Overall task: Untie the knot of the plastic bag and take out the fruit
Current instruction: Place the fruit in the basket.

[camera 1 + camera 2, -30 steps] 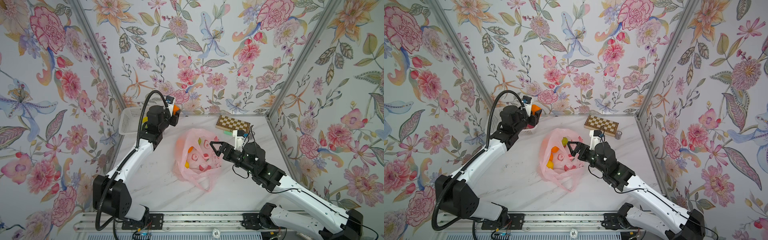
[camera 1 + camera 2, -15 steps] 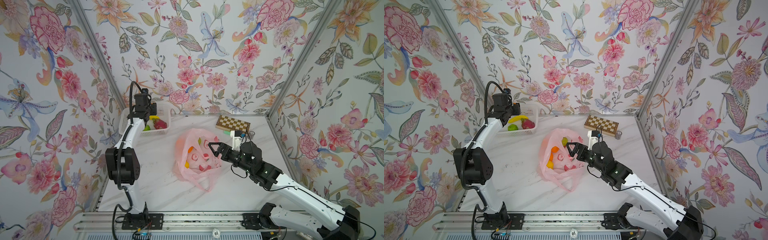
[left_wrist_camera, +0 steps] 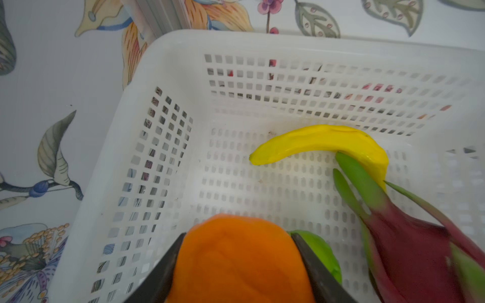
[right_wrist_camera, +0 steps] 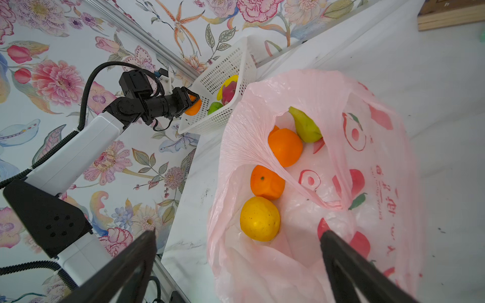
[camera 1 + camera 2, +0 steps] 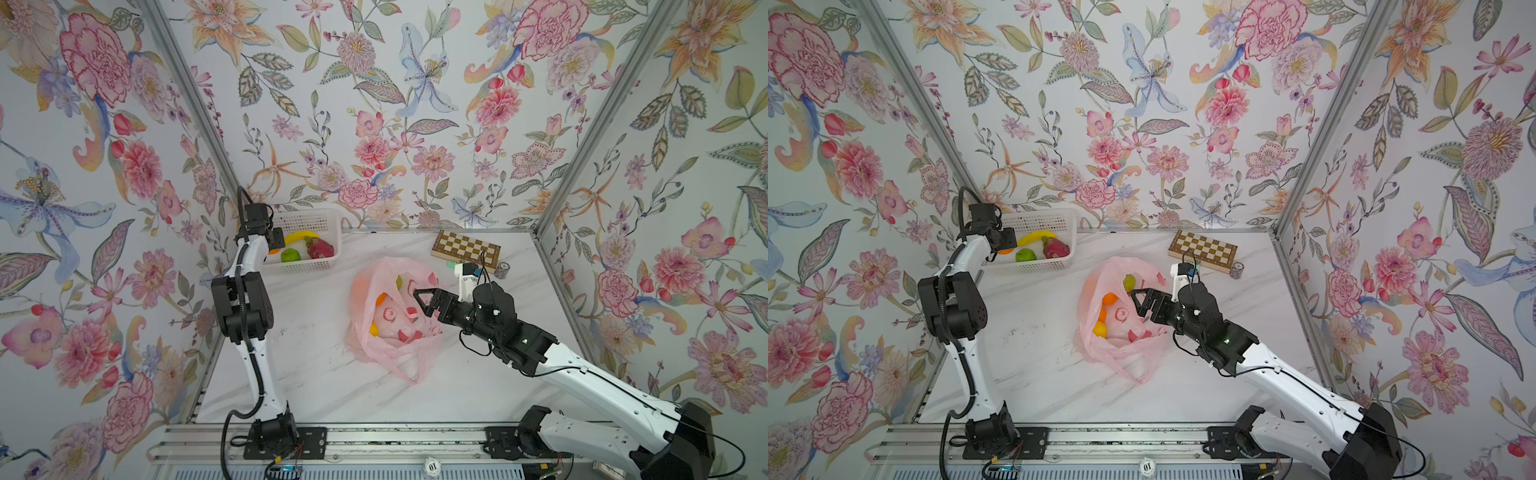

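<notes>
Broadly, the marbled desk (image 5: 316, 365) fills the lower middle of both top views. The plastic bag (image 5: 376, 274) lies at its centre. Its long axis runs from the upper middle of the frame down to a thin tail at the lower right of the heap, and its mouth gapes upward.

A white basket (image 5: 309, 216) sits at the desk's upper left against the wall. A chessboard (image 5: 465, 249) lies at the upper right.

The right hand (image 4: 237, 234) hovers over the bag's right side and points left in frame, its jaws wide apart with nothing between them. The left hand (image 3: 237, 237) is over the basket's left end, clamped on an orange (image 3: 236, 262).

Inside the bag lie two oranges (image 4: 284, 147), a yellow round fruit (image 4: 259, 219) and a green pear-shaped fruit (image 4: 305, 127) with its narrow end turned toward the basket. The basket holds a banana (image 3: 320, 141), a dragon fruit (image 3: 409, 249) and a green fruit (image 3: 320, 251).
</notes>
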Available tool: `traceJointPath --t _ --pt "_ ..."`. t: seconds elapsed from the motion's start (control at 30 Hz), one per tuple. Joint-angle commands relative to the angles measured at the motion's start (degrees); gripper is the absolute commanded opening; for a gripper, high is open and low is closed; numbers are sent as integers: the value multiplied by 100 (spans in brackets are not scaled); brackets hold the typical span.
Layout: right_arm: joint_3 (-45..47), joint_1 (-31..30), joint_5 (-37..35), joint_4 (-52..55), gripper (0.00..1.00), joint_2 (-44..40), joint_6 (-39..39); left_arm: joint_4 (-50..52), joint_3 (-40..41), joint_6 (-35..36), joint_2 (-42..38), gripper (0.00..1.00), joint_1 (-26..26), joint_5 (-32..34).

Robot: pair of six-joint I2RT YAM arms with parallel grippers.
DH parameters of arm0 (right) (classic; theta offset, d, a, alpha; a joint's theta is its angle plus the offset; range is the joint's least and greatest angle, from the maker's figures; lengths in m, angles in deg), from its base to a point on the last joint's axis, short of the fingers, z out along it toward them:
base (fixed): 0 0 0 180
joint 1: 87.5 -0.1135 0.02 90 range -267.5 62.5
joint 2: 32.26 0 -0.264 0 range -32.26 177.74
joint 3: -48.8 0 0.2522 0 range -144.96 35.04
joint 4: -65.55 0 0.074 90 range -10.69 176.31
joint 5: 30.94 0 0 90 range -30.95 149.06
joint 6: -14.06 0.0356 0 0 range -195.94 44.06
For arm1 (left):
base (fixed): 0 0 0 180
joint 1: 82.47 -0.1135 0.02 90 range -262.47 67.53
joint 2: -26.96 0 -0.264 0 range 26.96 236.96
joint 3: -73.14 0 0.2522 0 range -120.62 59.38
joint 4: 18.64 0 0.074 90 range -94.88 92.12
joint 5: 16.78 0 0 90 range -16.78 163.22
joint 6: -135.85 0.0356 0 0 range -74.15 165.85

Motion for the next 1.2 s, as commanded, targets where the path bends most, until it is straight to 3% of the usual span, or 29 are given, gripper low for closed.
traceJointPath --t 0.0,0.13,0.3,0.53,0.73,1.0,1.17 --pt "-225 101 55 78 99 119 -188 358 -420 -88 257 45 -68 152" --pt "-293 178 156 27 99 229 -227 826 -914 -74 664 42 -109 223" --pt "-283 227 267 -16 99 292 -230 1052 -1166 -151 797 47 -124 136" --pt "-213 243 299 -53 99 173 -232 1327 -1146 -382 868 73 -126 -154" --pt "-43 251 225 -1 99 -84 -215 1404 -1122 -378 840 76 -118 -201" --pt "12 245 182 -52 99 -113 -208 1316 -752 -610 95 79 -67 -483" --pt "-91 162 163 54 96 60 -375 542 431 -890 -930 79 53 -751"
